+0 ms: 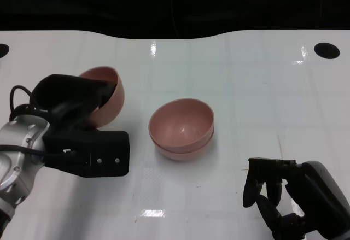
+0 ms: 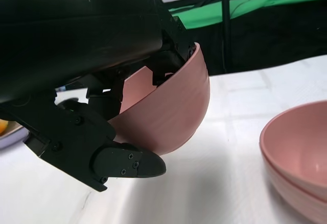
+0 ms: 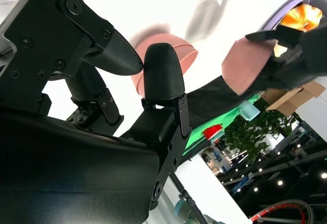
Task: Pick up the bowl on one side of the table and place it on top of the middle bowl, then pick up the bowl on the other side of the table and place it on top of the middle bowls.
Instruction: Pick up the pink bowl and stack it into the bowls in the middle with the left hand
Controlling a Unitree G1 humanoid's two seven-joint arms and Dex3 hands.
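White tabletop fills my view, glossy, with black beyond its far edge. My left hand [image 1: 76,122] holds the side bowl [image 1: 109,95] — fingers hooked over its rim and into the hollow, thumb under the outer wall, as the left wrist view [image 2: 168,106] shows. That bowl is tilted hard, mouth turned toward my palm, and seems lifted off the table near the left edge. My right hand [image 1: 290,196] waits near the front right corner, holding nothing, fingers closed together.

At the table's centre sit the middle bowls [image 1: 181,128], one nested in the other, so I judge the first stacking done and the second in hand: carry this last bowl across and set it on top.

The stack lies to the right of my left fingers, near but clearly apart. The next move calls for swinging the bowl over the stack, levelling it so its mouth faces up, then lowering it squarely — tilted as it is, it could catch the rim of the stack and slide off.
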